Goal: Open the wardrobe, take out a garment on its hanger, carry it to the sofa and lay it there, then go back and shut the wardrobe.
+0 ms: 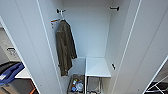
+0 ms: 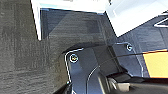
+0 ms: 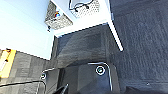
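Wardrobe [image 1: 130, 37] open, olive jacket [image 1: 65, 47] inside

Olive jacket [image 1: 65, 47] hangs above a basket [image 1: 76, 85].

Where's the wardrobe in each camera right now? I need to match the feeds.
Head view: the wardrobe stands straight ahead, doors open.
Left wrist view: its white edge lies beyond the dark carpet.
Right wrist view: its white floor lies beyond the carpet, baskets on it.
Shared landmark: the basket of colourful items, in the head and right wrist views.
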`<state>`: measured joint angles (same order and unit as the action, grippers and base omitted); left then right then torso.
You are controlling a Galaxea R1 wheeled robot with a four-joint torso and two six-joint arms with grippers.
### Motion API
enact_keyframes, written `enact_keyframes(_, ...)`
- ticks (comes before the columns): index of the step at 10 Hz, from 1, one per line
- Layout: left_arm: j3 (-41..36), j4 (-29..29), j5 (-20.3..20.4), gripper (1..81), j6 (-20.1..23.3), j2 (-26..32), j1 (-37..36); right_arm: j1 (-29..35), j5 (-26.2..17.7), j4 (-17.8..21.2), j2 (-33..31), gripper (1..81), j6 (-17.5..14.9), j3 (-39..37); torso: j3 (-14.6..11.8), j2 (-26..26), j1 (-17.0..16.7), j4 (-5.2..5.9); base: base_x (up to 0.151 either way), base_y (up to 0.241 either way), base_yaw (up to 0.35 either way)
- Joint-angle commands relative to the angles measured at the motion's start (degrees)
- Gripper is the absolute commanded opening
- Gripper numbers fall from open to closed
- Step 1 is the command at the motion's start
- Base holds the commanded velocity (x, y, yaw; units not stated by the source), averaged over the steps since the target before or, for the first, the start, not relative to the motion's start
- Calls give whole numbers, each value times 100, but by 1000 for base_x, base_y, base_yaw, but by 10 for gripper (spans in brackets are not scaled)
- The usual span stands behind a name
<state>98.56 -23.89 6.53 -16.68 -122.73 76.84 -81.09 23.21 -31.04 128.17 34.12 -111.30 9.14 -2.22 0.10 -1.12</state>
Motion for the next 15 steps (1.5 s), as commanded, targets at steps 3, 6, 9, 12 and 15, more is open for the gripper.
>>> enact_keyframes(3, -162, 69, 1113, 811, -1400, 1576, -463, 896, 421, 45, -676, 811, 657, -391, 5, 0, 2, 0, 0, 0, 0)
enact_keyframes(6, 478, 51, 1684, 811, -2356, 2051, -524, 1432, 685, 19, -1124, 811, 1333, -550, 5, 0, 2, 0, 0, 0, 0)
enact_keyframes(9, 1540, -1, 1702, 811, -3330, 2077, -1130, 1986, 580, -8, -1221, 811, 1719, -750, 5, 0, 2, 0, 0, 0, 0)
enact_keyframes(12, 1948, -1, 1500, 811, -3658, 2033, -2009, 2584, 562, -25, -1300, 811, 2318, -998, 5, 2, 2, 0, 0, 0, 0)
enact_keyframes(15, 2036, -167, 423, 811, -3702, 1805, -3309, 3155, 352, -113, -1327, 811, 2774, -1287, 6, 5, 4, 0, 0, 0, 0)
